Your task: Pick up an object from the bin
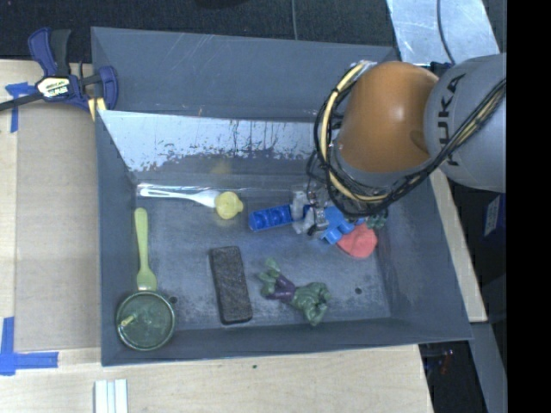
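Note:
My gripper [309,212] reaches down at the right of the bin's floor, its body mostly hidden under the arm's orange cover. Its tip is at the right end of a blue toy brick [269,218] lying in the middle of the bin. Just right of the gripper lies a second blue piece [337,230], partly hidden. A red rounded lump [360,243] rests against that piece. Whether the gripper touches the brick I cannot tell.
A yellow ball [227,205] and a white spoon [176,194] lie left of the brick. A black oblong block [230,284] and a green-and-purple figure [298,293] lie near the front wall. A green ladle [145,315] fills the front left corner.

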Available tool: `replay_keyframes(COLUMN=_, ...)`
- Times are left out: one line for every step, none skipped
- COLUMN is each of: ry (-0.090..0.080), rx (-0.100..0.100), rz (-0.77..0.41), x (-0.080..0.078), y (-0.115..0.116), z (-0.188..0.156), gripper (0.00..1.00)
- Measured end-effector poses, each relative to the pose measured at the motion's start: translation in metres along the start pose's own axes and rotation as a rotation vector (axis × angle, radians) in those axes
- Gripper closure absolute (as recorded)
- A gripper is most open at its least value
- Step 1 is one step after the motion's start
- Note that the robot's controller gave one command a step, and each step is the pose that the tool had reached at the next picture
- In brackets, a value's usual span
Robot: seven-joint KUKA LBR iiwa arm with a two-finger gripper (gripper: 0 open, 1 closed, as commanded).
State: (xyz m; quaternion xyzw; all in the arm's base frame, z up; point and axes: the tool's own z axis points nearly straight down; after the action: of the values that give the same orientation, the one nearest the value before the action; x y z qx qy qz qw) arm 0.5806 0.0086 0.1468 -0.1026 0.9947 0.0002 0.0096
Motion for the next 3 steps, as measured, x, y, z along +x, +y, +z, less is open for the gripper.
replay_keyframes(ry=-0.009, rx=0.001, rz=0.280, x=0.001, y=-0.004, z=-0.034, gripper=1.00)
replay_keyframes(ry=-0.009, rx=0.002, rz=0.211, x=-0.002, y=-0.004, z=-0.038, gripper=1.00)
replay_keyframes(ry=-0.013, rx=0.003, rz=0.056, x=0.005, y=0.024, z=-0.074, gripper=1.00)
